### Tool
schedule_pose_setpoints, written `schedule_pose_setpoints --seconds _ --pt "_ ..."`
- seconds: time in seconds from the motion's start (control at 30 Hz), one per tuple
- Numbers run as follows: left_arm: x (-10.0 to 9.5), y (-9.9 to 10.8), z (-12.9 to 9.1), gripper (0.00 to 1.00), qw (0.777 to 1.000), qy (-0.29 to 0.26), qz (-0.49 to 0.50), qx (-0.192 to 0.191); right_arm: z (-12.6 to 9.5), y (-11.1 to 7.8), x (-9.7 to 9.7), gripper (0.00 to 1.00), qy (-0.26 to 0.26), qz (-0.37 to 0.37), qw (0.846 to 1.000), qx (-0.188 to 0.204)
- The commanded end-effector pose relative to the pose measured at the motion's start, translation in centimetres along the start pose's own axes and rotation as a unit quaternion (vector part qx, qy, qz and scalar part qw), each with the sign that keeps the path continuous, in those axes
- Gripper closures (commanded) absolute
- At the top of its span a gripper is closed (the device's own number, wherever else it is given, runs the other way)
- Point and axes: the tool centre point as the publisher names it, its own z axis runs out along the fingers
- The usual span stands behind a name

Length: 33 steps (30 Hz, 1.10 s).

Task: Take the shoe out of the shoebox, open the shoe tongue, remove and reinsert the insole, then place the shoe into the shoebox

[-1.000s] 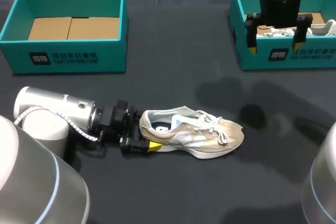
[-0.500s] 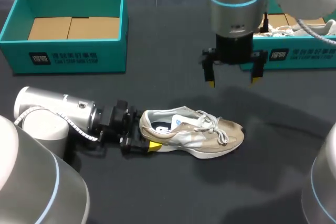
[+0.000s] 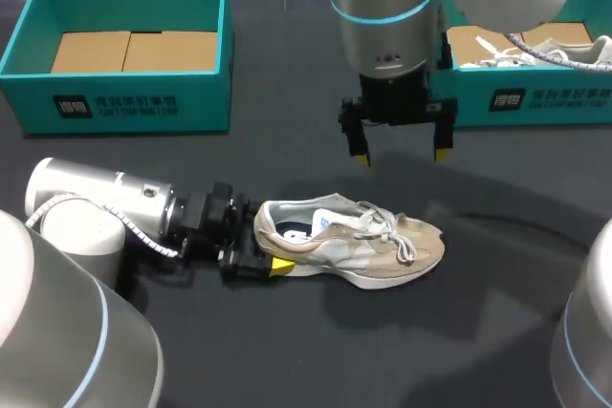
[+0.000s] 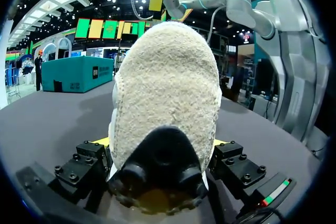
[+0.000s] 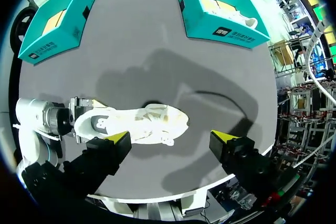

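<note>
Beige mesh sneaker [image 3: 363, 241] lay on the dark table [image 3: 316, 351], heel clamped in the left gripper [image 3: 260, 247], as the right gripper [image 3: 402, 155], jaws apart, swung from the teal cardboard shoebox [image 3: 555, 102] to above it, apparently for the tongue.

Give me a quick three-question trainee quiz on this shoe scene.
1. True or false: the right tool is shut on the shoe.
2. Which part of the shoe does the left tool grip? A toe, B heel, C laces.
3. Fill in: the shoe lies on the ____.
Key: 1 false, it is open and clear of the shoe. 2 B. 3 table.
</note>
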Motion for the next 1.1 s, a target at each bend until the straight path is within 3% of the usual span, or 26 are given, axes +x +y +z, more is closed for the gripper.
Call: schedule_pose_setpoints --seconds 0.03,0.13,0.6,0.83,0.9,1.1 --pt "0.3 0.5 0.3 1.0 1.0 -0.001 0.0 0.0 1.5 -1.9 3.4 0.0 -0.018 0.006 1.0 -0.002" --pt "0.3 0.5 0.3 1.0 1.0 -0.001 0.0 0.0 2.2 -3.3 4.8 0.0 -0.002 0.005 1.0 -0.002" --pt "0.3 0.5 0.3 1.0 1.0 -0.001 0.0 0.0 2.2 -3.3 4.8 0.0 -0.002 0.005 1.0 -0.002" --pt "0.3 0.5 0.3 1.0 1.0 -0.001 0.0 0.0 3.7 -4.9 8.9 0.0 -0.026 0.005 0.999 -0.034" --pt "0.3 0.5 0.3 1.0 1.0 -0.001 0.0 0.0 4.4 -5.3 9.7 0.0 -0.033 -0.006 0.999 -0.023" --pt "0.3 0.5 0.3 1.0 1.0 -0.001 0.0 0.0 4.4 -5.3 9.7 0.0 -0.033 -0.006 0.999 -0.023"
